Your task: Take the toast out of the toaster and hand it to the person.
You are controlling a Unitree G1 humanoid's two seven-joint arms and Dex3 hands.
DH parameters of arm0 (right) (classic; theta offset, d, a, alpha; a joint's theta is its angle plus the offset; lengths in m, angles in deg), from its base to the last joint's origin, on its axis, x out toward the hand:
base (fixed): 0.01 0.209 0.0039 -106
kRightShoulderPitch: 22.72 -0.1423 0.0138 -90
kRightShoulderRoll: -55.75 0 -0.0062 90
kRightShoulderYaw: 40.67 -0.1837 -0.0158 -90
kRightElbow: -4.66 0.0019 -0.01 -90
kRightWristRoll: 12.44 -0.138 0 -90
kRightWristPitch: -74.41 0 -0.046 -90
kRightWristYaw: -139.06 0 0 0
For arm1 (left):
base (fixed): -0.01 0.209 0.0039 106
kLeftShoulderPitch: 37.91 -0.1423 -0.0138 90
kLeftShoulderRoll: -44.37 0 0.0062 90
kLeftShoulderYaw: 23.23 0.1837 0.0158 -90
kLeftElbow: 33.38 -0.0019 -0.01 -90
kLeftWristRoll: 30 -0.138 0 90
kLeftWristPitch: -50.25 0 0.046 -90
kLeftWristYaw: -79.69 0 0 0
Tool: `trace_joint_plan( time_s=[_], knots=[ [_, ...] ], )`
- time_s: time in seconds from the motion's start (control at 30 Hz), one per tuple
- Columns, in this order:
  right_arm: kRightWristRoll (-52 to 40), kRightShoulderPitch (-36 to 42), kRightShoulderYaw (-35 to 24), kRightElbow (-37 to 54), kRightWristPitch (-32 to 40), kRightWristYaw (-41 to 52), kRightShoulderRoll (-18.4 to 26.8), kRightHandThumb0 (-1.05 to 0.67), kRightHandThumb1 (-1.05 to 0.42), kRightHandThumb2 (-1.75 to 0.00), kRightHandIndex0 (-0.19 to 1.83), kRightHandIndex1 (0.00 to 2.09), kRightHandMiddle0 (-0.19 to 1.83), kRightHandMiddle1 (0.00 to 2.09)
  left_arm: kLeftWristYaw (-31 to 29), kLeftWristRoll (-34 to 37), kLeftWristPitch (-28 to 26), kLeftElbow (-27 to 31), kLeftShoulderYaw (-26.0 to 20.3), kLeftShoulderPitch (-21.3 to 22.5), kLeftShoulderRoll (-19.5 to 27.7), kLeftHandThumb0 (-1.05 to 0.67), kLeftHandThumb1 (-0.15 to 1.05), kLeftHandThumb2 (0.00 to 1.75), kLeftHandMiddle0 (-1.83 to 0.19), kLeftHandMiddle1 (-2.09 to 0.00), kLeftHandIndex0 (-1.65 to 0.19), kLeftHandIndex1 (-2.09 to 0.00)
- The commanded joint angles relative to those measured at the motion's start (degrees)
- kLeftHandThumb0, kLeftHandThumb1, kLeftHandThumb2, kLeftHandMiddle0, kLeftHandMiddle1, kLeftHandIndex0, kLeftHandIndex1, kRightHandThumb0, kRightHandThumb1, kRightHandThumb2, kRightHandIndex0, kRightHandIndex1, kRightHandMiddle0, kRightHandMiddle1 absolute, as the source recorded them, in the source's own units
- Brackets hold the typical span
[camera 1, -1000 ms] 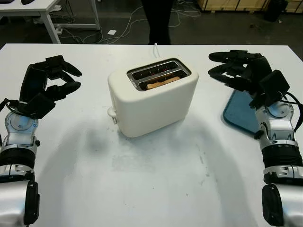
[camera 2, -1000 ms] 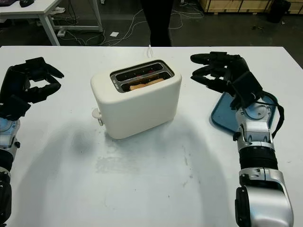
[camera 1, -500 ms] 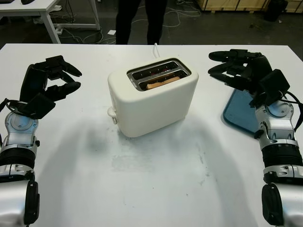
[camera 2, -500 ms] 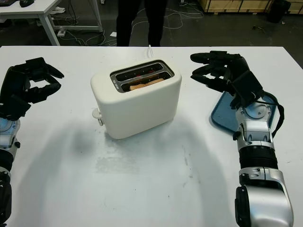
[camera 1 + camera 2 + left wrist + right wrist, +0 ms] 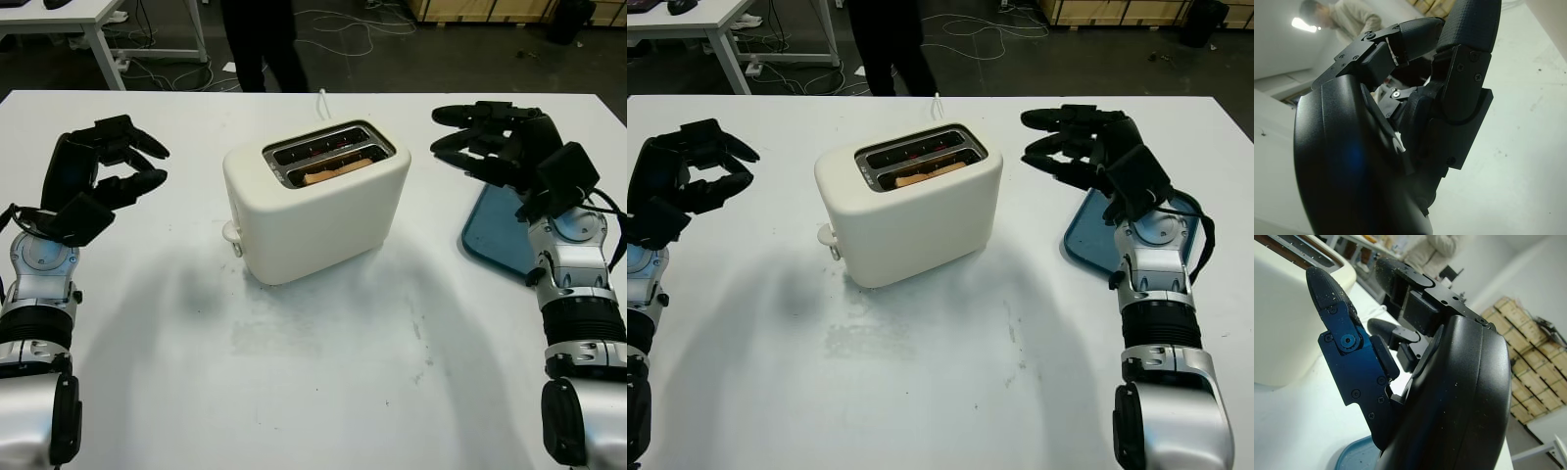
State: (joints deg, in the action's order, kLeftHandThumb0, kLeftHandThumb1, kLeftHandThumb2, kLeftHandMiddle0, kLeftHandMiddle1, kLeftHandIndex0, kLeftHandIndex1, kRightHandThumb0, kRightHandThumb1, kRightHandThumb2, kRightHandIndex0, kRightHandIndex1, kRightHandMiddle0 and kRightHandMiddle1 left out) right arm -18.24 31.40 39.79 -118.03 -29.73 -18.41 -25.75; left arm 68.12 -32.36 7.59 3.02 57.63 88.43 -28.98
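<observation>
The cream two-slot toaster (image 5: 315,201) sits mid-table on the white table (image 5: 323,392), its lever knob on the side facing the left arm. A slice of toast (image 5: 337,170) lies sunk in the toaster's nearer slot, only its brown top edge showing; the farther slot glows faintly red inside. Well to the left of the toaster, the left hand (image 5: 98,174) hangs above the tabletop, fingers curled inward around nothing. To the right of the toaster, apart from it, the right hand (image 5: 495,147) is raised with fingers extended toward the toaster, empty. Beneath that hand, right of the toaster, lies a blue tray (image 5: 498,235). Beyond the toaster, past the table's far edge, a person's dark-clothed legs (image 5: 263,44) stand on the floor.
</observation>
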Motion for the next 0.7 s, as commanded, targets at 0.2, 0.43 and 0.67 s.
trace_joint_plan(
  time_s=[0.2,0.43,0.67],
  knots=[
    [-0.6,-0.3,-0.1,0.5,-0.4,0.1,-0.4,-0.63,-0.65,0.00,0.73,0.87,1.05,0.06,0.2,0.0,0.4,-0.3,0.2,0.9,-0.3,-1.05,0.92,0.25,-0.84,-1.20,-0.77,-1.07],
    [-0.4,-0.4,-0.1,0.0,-0.7,0.1,-0.3,-0.63,-0.65,0.00,0.75,0.86,1.06,0.06,0.1,0.0,0.3,-0.2,0.2,0.8,-0.3,-1.05,0.92,0.25,-0.84,-1.20,-0.77,-1.07],
    [-0.9,-0.3,-0.3,0.1,-0.4,0.4,-0.4,-0.64,-0.64,0.00,0.75,0.85,1.06,0.07,0.0,0.3,0.6,-0.4,0.1,0.9,-0.5,-1.05,0.92,0.25,-0.83,-1.20,-0.76,-1.07]
  ],
)
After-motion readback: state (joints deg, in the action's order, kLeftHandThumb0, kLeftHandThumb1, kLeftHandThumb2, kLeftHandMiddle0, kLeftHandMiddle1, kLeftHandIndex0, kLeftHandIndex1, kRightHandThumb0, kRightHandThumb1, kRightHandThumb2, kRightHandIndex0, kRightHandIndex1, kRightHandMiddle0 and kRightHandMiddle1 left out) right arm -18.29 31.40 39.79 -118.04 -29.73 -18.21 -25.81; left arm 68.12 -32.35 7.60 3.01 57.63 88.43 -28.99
